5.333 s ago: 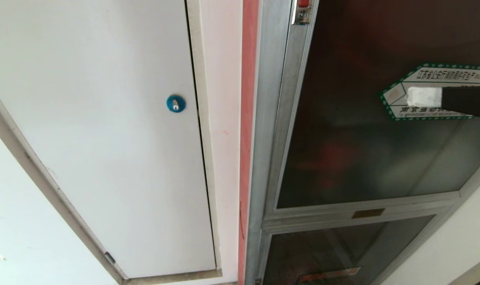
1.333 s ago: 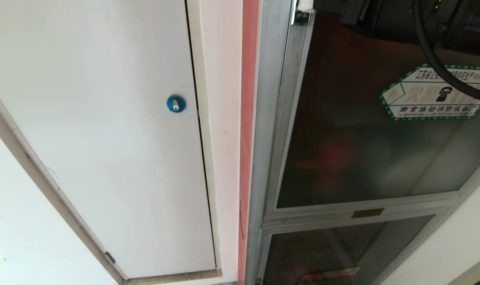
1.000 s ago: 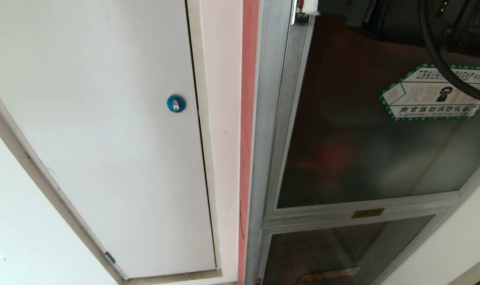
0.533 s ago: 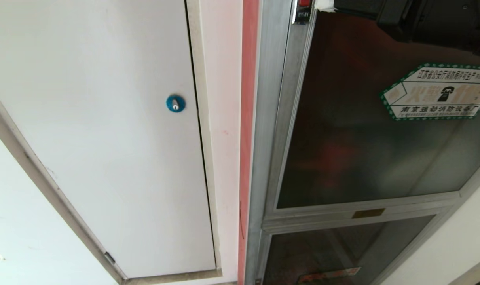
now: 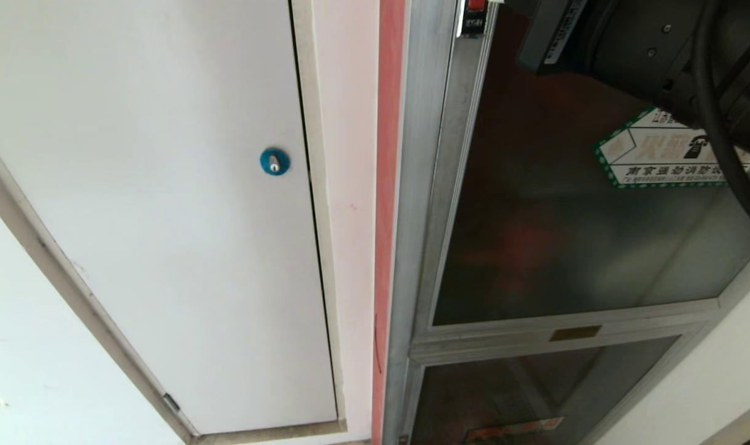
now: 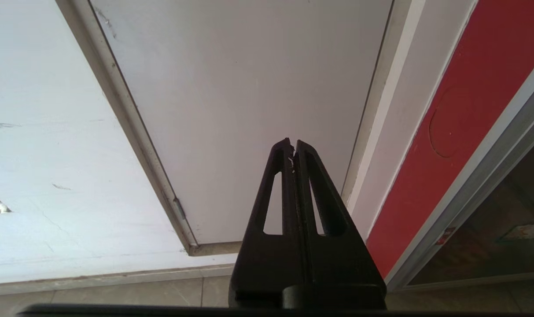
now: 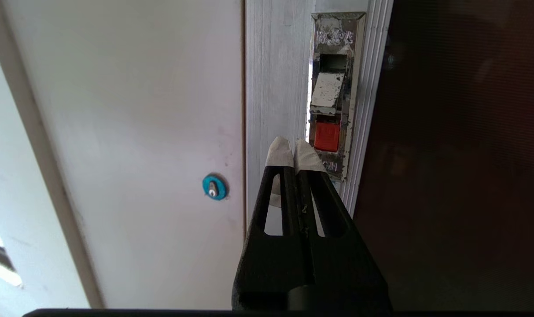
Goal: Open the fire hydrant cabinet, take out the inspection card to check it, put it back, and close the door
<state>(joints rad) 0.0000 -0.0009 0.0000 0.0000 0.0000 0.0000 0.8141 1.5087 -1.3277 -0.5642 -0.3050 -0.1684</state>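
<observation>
Pointing its clenched, white-taped tips just beside the latch's red button (image 7: 327, 136), the right gripper (image 7: 294, 147) is holding nothing. The door (image 5: 572, 247) is sitting closed, its sticker (image 5: 653, 157) showing Chinese print and a telephone symbol. The left gripper (image 6: 292, 145) is idling clenched.

1 white door (image 5: 164, 216), 2 glass panels (image 5: 566, 235), 1 sticker (image 5: 653, 157).

Hexagonal sticker (image 5: 665, 157) on door (image 5: 566, 235): Chinese lettering, bottom line 南京强劲消防设, telephone symbol. Latch plate (image 7: 333, 94): embossed characters, unreadable.
</observation>
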